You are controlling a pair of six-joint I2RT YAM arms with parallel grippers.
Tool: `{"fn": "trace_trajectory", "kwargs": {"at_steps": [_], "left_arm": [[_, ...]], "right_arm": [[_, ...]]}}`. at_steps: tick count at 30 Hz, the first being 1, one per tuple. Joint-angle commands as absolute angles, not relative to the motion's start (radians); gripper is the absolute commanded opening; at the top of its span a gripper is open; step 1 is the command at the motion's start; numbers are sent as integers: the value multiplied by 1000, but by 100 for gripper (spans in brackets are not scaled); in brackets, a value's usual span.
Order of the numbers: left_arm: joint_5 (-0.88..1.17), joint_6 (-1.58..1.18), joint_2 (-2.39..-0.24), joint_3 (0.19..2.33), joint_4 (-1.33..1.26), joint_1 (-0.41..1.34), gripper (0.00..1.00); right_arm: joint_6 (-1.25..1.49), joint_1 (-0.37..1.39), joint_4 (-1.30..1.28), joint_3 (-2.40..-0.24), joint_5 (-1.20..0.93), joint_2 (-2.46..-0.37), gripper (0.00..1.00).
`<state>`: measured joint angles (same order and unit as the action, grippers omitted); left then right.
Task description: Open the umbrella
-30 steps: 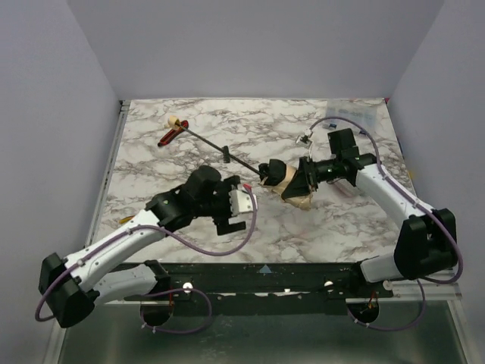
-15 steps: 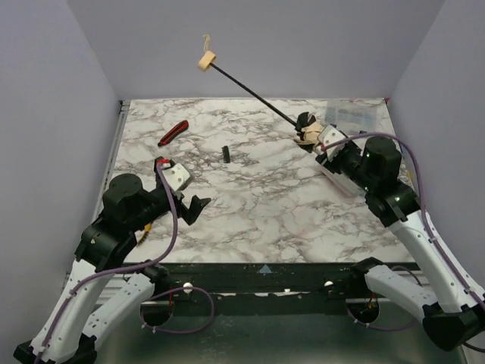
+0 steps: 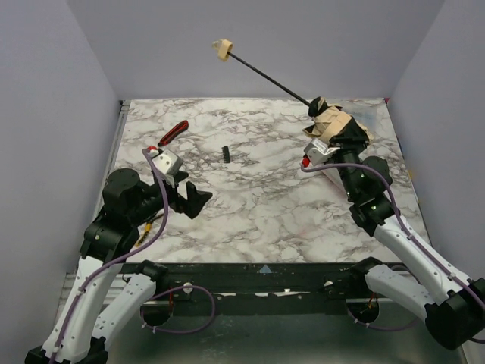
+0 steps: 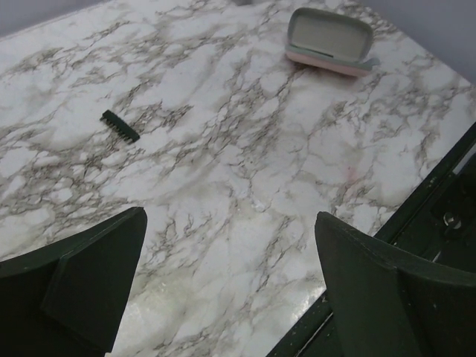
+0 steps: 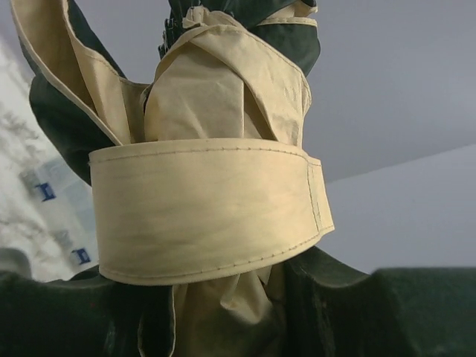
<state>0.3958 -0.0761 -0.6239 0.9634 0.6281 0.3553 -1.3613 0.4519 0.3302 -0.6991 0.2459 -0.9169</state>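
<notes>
Black-fingered, your right pincer is clamped on the folded peach umbrella, raised above the tabletop's far right corner. Its thin shaft slants up-left to a cream handle. Your left pincer hovers spread wide over the near-left tabletop.

The peach-tan folded fabric umbrella is sitting in the right pincer above the far right of the white marble tabletop. The red-and-black hand tool is lying at the far left, with the small black ribbed strip lying right of it, towards the centre.
</notes>
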Motion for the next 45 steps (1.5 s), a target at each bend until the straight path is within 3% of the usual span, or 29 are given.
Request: {"fn": "trace_trajectory", "kwargs": {"at_steps": [1, 6, 10, 15, 21, 27, 45], "left_arm": [[538, -167, -660, 935, 404, 351, 98], [576, -313, -735, 1023, 260, 351, 98], [672, -428, -781, 1086, 157, 345, 98], [686, -514, -821, 1081, -10, 344, 98], [589, -668, -845, 998, -404, 343, 98], [530, -831, -967, 1054, -618, 346, 97], [509, -793, -1144, 1256, -652, 404, 90]], "right_arm": [[-1341, 462, 577, -719, 158, -915, 0], [-1292, 476, 628, -702, 36, -887, 0], [-1174, 519, 404, -815, -38, -845, 0], [-790, 527, 198, -1017, -127, -874, 0], [-435, 529, 160, -1108, -308, -910, 1], [-358, 529, 141, -1110, -373, -936, 1], [-241, 561, 126, -1044, -531, -954, 1]]}}
